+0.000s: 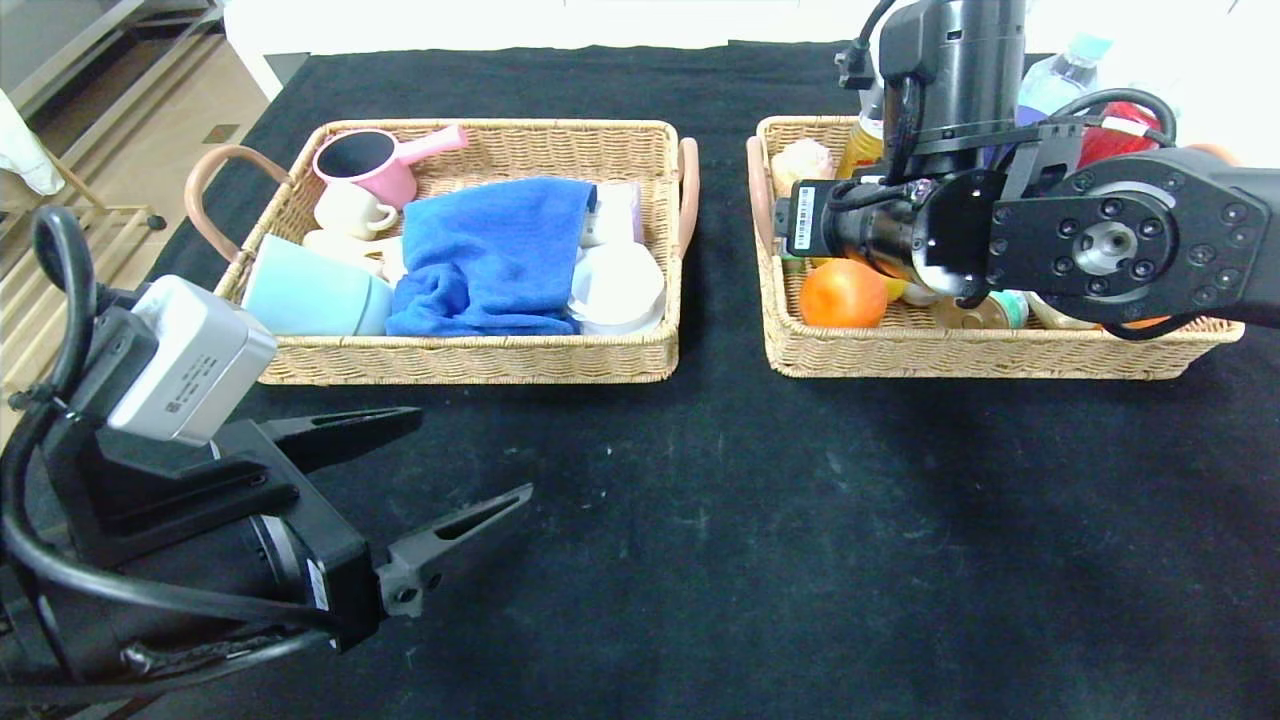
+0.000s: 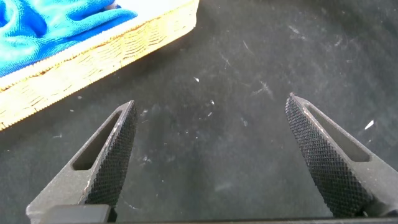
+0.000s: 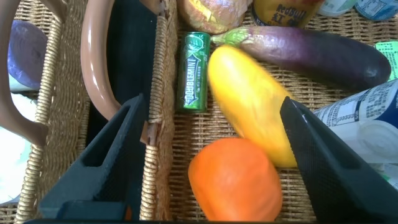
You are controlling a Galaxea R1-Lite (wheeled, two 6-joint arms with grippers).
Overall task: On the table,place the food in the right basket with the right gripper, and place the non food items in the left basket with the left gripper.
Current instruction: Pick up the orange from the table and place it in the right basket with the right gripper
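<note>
The right arm (image 1: 1100, 240) reaches over the right basket (image 1: 980, 352). In the right wrist view my right gripper (image 3: 212, 98) is open, one finger outside the wicker wall and one inside. The round orange fruit (image 3: 235, 180) lies loose on the basket floor between them and touches neither finger; the head view shows the orange fruit (image 1: 842, 293) in the near left corner. A white-and-blue bottle (image 3: 367, 118) lies beside it. The left basket (image 1: 470, 362) holds the blue towel (image 1: 490, 255) and the teal mug (image 1: 310, 295). My left gripper (image 1: 473, 451) hangs open and empty over the table (image 1: 700, 520).
A pink saucepan (image 1: 365, 165) and white cups (image 1: 615, 290) also sit in the left basket. The right basket holds an eggplant (image 3: 311, 50), a yellow fruit (image 3: 249, 106), a green can (image 3: 193, 71) and a red can (image 1: 1115, 140). Black cloth spreads in front of both baskets.
</note>
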